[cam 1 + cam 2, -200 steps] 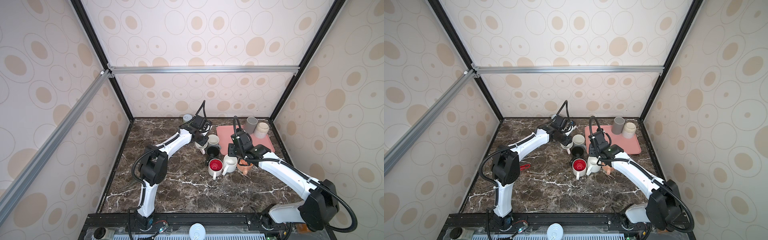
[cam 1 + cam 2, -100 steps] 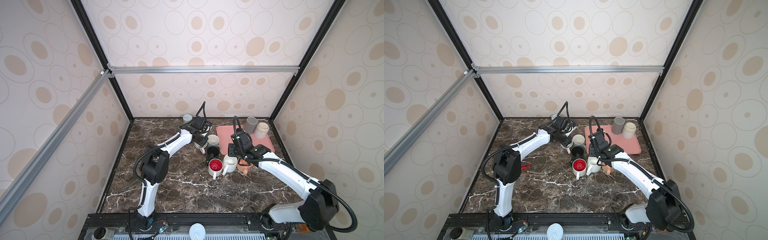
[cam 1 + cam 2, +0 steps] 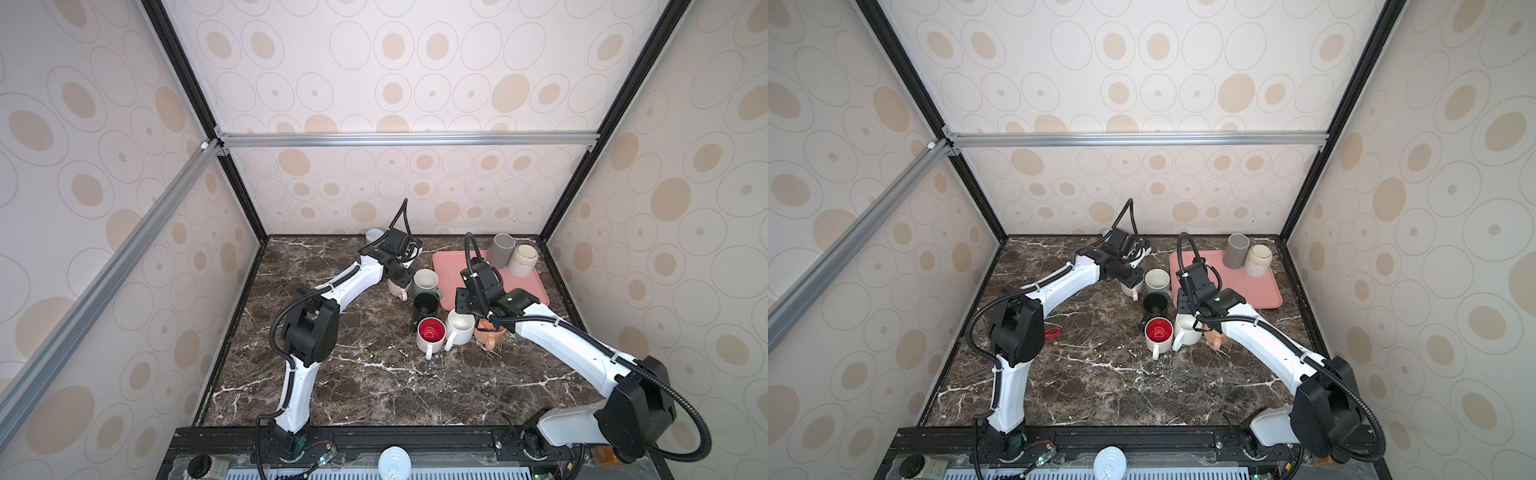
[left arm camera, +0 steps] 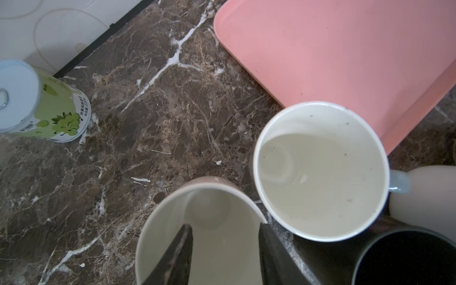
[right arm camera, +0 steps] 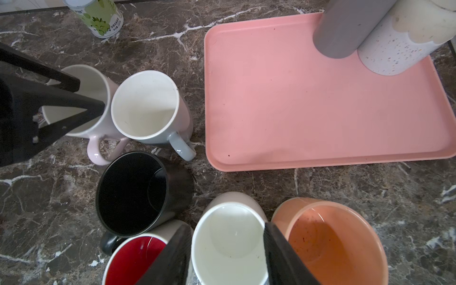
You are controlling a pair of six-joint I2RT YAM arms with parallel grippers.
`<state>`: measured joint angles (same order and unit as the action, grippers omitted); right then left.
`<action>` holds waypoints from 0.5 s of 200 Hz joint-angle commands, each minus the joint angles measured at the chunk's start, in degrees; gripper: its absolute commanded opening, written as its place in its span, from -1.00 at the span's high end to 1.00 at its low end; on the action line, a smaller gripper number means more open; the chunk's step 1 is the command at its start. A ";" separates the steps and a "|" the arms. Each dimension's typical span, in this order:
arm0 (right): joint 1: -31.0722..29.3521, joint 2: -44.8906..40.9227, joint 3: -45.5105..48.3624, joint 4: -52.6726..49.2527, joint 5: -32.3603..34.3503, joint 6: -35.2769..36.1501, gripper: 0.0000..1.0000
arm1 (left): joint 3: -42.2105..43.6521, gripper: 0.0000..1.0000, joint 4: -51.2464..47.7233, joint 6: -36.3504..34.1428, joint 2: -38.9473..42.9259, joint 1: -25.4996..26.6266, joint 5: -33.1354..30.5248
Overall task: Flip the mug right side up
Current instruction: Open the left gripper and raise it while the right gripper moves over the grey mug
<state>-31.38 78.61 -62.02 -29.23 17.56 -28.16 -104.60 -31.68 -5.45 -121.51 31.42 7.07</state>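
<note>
Right now we see the left end effector (image 4: 224,227) poised over the pink mug (image 4: 207,207) with its jaws apart: one finger (image 4: 181,246) hangs inside the mouth and the other sits just outside the rim, so nothing is clamped. That pink mug stands mouth up on the dark marble desk (image 3: 374,374), its handle toward the front edge. It is just beside a blue-grey mug (image 4: 320,172), which stands against the left edge of the pink tray (image 4: 345,61). Over on the other side, the right end effector (image 5: 224,229) is poised above the white mug (image 5: 229,237), with its jaws partly open (we read that from the right wrist view, since in both top views the end effector's own body hides the fingers). The white mug is upright too, mouth up on the desk in front of the tray, set between a red-lined mug (image 5: 133,261) and an orange cup (image 5: 333,246). A black mug (image 5: 130,192) stands just behind the red-lined one. At the far corner of the tray a grey cup (image 5: 340,29) and a speckled cup (image 5: 394,49) stand touching, and a green can (image 4: 49,106) stands by the back wall, well apart from the mugs
</note>
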 commanded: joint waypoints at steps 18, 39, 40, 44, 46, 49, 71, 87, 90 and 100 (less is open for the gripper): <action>0.24 0.82 -1.45 -1.71 0.02 -0.14 -0.02 | -3.15 0.10 -0.38 -0.98 -1.88 -0.75 1.23; 0.19 1.09 -1.63 -1.75 0.12 0.05 -0.02 | -3.44 0.10 -0.65 -0.96 -1.64 -0.77 1.45; 0.18 1.10 -1.71 -1.77 0.16 0.09 -0.02 | -3.43 0.10 -0.66 -0.96 -1.63 -0.80 1.45; 0.18 1.17 -1.75 -1.78 0.26 0.23 -0.02 | -3.50 0.10 -0.76 -0.96 -1.51 -0.76 1.40; 0.18 1.23 -1.78 -1.72 0.30 0.28 -0.02 | -3.51 0.10 -0.82 -0.96 -1.46 -0.82 1.35; 0.30 1.28 -1.92 -1.74 0.39 0.44 -0.02 | -3.57 0.10 -0.79 -0.98 -1.37 -0.81 1.37; 0.51 2.39 -3.78 -2.98 1.64 2.00 -0.03 | -4.36 0.10 -1.37 -1.05 -0.60 -0.82 1.11; 1.44 3.79 -6.02 -4.21 2.28 3.38 -0.03 | -5.12 0.09 -1.71 -0.97 0.07 -0.79 1.18; 1.60 4.09 -6.53 -4.46 2.28 3.76 -0.04 | -5.22 0.09 -1.69 -0.96 0.25 -0.77 1.22; 2.48 5.22 -8.16 -4.98 2.30 4.75 -0.04 | -5.65 0.09 -1.69 -0.92 0.64 -0.78 1.34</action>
<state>-30.59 81.80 -65.95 -31.48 18.22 -26.20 -107.04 -32.18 -5.45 -122.80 30.63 7.62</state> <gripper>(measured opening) 0.517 0.453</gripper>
